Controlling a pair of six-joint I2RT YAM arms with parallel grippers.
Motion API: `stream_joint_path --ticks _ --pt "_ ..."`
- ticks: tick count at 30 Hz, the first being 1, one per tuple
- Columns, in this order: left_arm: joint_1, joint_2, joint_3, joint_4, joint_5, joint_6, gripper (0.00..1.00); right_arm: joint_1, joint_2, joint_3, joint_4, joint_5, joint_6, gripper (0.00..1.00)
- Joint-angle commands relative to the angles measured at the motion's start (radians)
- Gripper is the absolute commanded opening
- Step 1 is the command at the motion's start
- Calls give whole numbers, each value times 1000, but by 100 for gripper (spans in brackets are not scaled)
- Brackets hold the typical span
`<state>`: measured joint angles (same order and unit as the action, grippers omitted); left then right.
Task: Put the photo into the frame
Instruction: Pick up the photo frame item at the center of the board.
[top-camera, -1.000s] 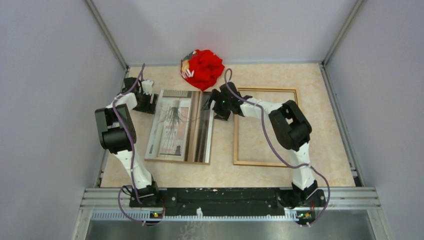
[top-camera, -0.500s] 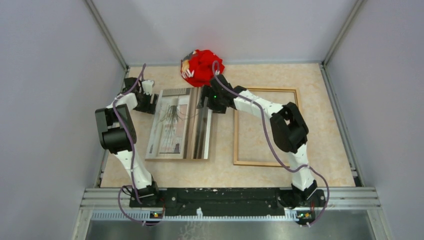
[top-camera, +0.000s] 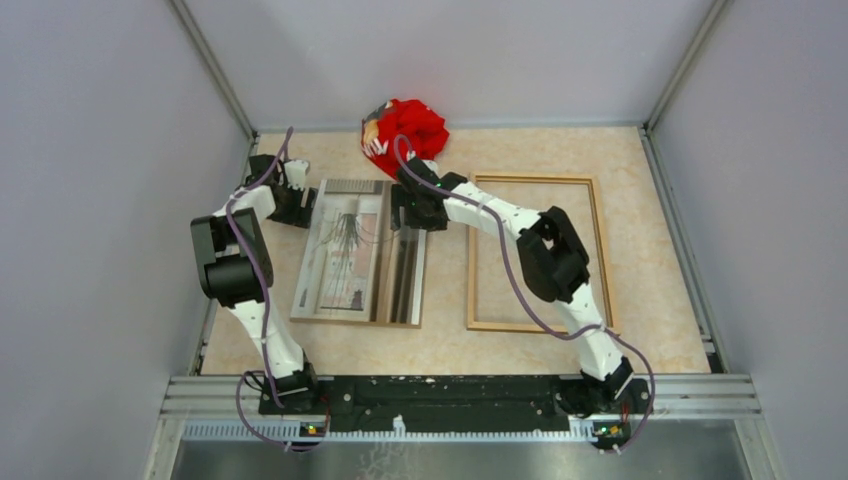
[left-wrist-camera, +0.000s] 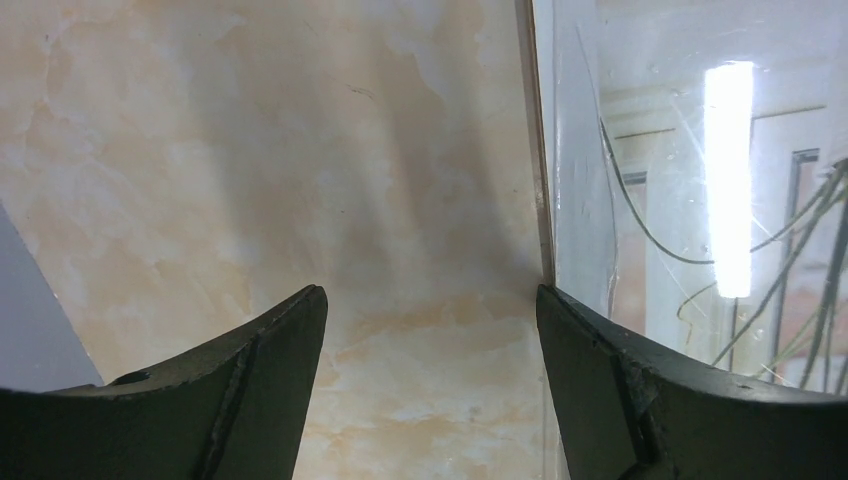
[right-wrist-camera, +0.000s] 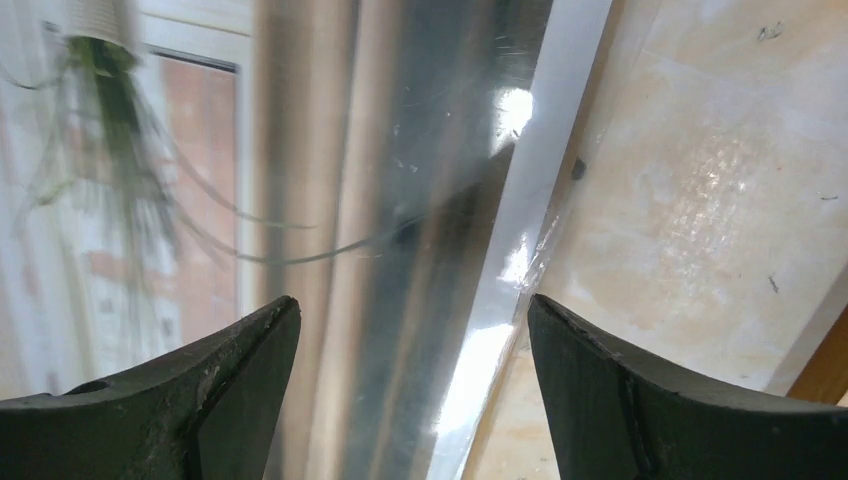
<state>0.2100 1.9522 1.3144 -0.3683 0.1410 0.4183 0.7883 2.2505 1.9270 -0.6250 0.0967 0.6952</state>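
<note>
A crumpled red bundle (top-camera: 408, 135), with a white and orange patch on its left side, is sitting at the far edge of the beige marbled tabletop (top-camera: 445, 345), about midway across and close to the far wall (top-camera: 450, 50). Plain grey walls are enclosing the tabletop on the left, right and far sides. A metal rail (top-camera: 460, 392) is running along the near edge. Left of centre, a clear sheet (right-wrist-camera: 520, 240) is lying flat, its right edge glinting.
</note>
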Motion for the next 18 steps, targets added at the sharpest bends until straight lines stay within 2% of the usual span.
stream_joint_path --ticks 1,8,14,18 --pt "-30 55 -55 -101 16 15 84 50 36 102 -57 64 -58 83" --pt "-30 62 -54 -101 16 19 84 51 43 94 -57 87 -63 83" --pt "-28 63 17 -145 30 13 84 -77 -15 25 61 -32 -33 86" --pt "-28 89 81 -144 4 -9 83 -150 6 20 121 -115 -18 87"
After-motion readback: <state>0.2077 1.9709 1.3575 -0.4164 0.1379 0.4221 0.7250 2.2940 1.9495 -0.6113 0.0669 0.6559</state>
